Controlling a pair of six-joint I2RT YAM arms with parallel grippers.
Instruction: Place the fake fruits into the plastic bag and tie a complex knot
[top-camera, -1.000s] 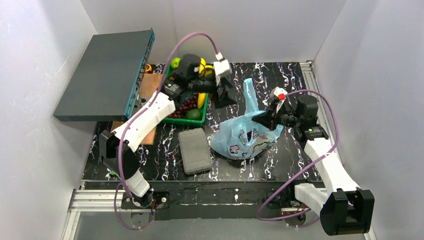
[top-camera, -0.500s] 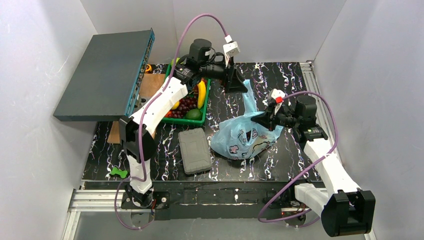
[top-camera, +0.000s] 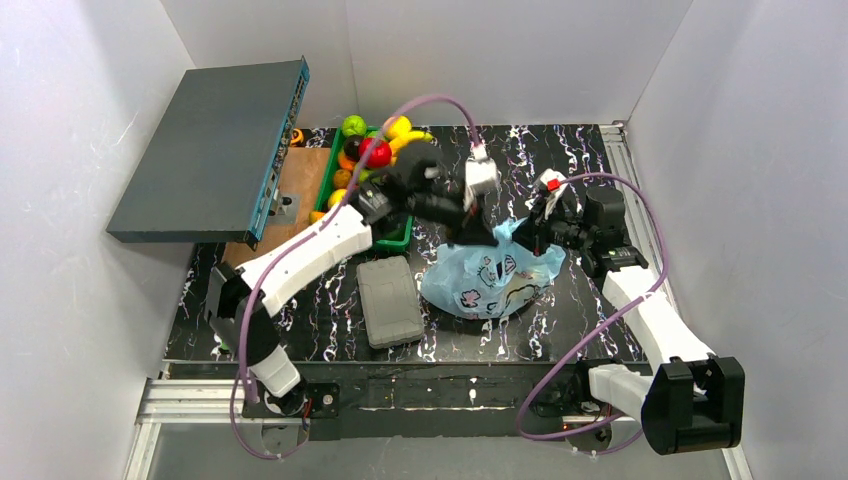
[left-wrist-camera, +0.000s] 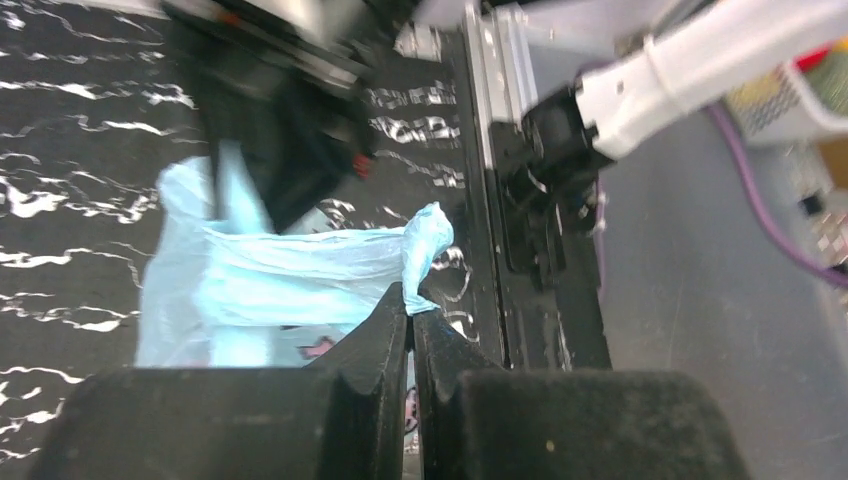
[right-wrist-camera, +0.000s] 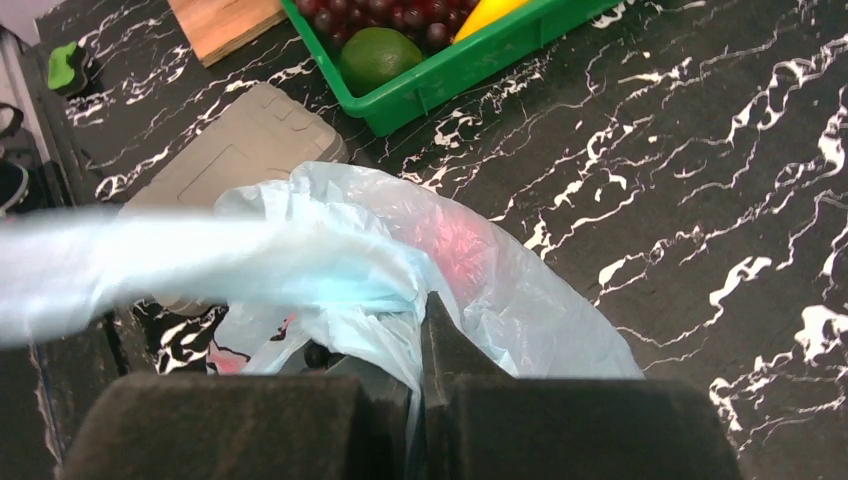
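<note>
Swinging off the green tray (top-camera: 398, 240), the left gripper (top-camera: 478, 215) has come across to the plastic bag (top-camera: 490, 285). The bag lies on the black marbled table (top-camera: 560, 330) right of the middle, between the grey ribbed case (top-camera: 390, 300) and the right gripper (top-camera: 535, 235). Several fake fruits (top-camera: 372, 150) sit in the tray near the far edge.

From the left wrist, its jaws are pressed together, pinching a twisted strap end (left-wrist-camera: 425, 235) at the very tips.

From the right wrist, those jaws are likewise closed on bunched bag film, and a red fruit (right-wrist-camera: 450, 240) shows through the wall.

I judge the film limp, slick and easily torn, lightly weighted by the fruit inside. The gathered straps, not the thin body, are the places to hold.
</note>
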